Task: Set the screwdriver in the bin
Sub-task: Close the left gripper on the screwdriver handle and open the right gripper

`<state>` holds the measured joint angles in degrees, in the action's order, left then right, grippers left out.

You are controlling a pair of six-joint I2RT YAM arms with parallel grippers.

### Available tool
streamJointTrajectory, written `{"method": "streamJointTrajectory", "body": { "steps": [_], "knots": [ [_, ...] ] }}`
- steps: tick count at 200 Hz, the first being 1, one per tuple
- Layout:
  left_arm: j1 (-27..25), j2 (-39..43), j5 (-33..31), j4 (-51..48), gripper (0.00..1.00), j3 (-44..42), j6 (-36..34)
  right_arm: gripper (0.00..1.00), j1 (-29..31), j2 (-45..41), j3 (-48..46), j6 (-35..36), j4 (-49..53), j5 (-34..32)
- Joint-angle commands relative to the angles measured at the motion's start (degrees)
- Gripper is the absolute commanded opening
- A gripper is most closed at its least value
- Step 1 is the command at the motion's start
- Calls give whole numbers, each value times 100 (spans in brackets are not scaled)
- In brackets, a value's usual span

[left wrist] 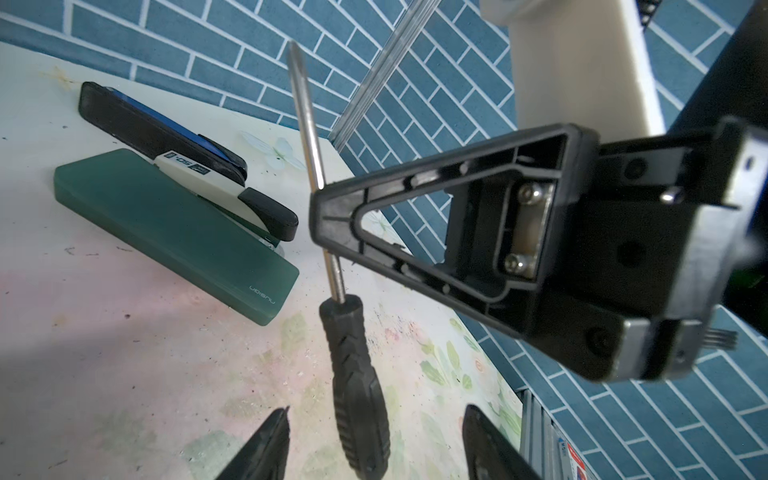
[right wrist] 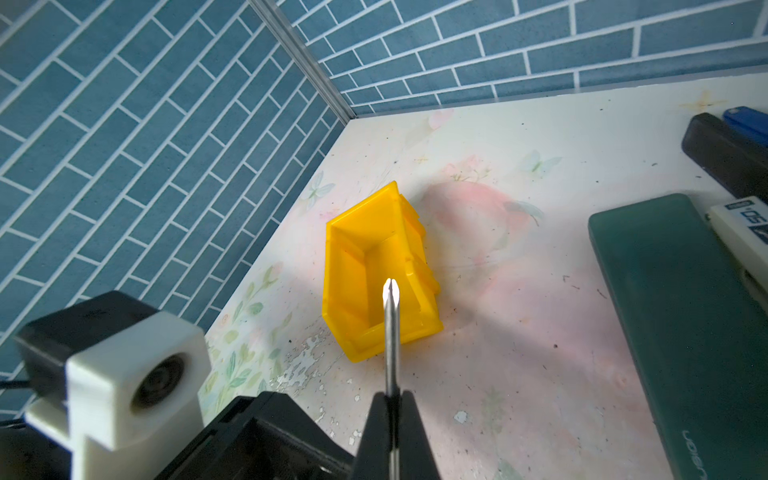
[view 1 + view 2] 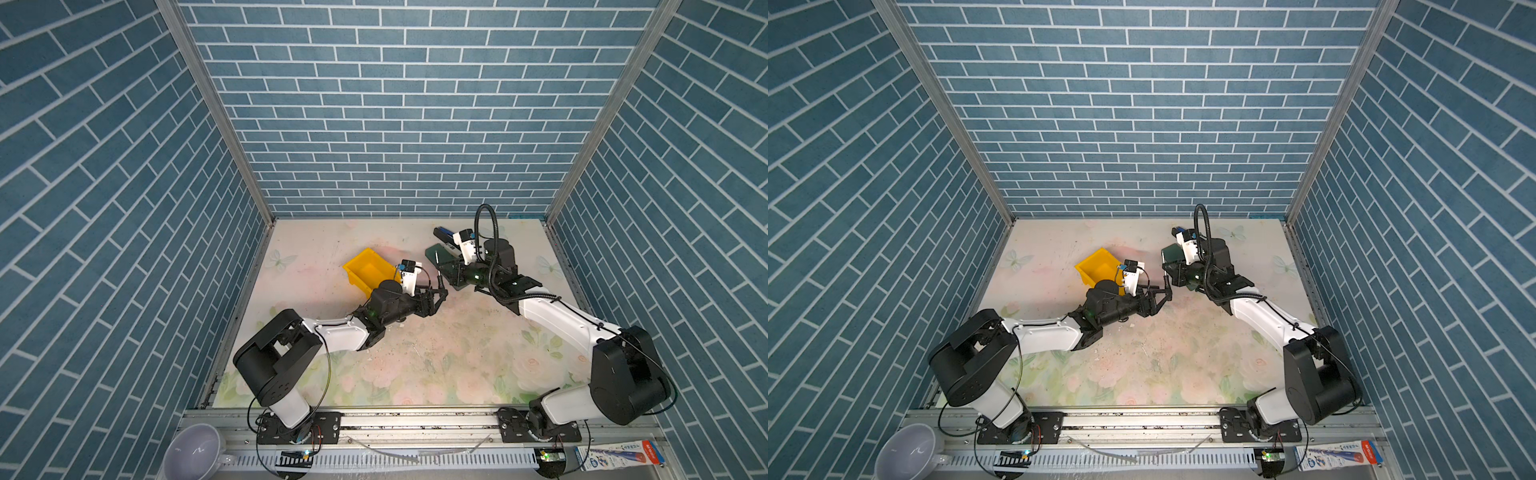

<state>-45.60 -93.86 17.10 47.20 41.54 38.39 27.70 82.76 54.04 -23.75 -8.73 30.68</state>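
We find the screwdriver (image 1: 355,370) off the table (image 3: 415,345), held in the air between the two arms. The right gripper (image 1: 330,222) is clamped on its thin metal shaft just above the handle, and the right wrist view shows those fingers pinched together with the bright tip jutting past them. The left gripper (image 1: 374,417) has its jaws apart, one finger on each side of the black ribbed handle. We see a gap on both sides, so nothing is gripped there yet. The long axis runs across the left gripper's reach: handle end between its fingers, shaft and tip pointing up. That makes the handle the natural place for it to close. In a top view the two grippers meet near the middle of the table, and the bin (image 3: 365,270) sits just beyond the left wrist, well apart from the right gripper. We judge the left arm the nearer one to the bin, so this is a handover. The point to watch is that the left jaws close squarely across the handle before the right lets go of the shaft.
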Motion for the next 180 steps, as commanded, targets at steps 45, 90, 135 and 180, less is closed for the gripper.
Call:
{"method": "streamJointTrajectory", "body": {
  "steps": [45,90,135,180],
  "knots": [
    [34,164,293,40,37,74,-51,0,165,-161,-4,19,-337,321],
    [34,309,124,-196,28,18,-169,0,222,-302,-102,37,-361,347],
    [34,309,35,-129,30,-14,-104,0,253,-287,-138,81,-409,390],
    [36,288,-22,-109,19,-13,-127,0,271,-269,-131,54,-478,407]
  ]
}}
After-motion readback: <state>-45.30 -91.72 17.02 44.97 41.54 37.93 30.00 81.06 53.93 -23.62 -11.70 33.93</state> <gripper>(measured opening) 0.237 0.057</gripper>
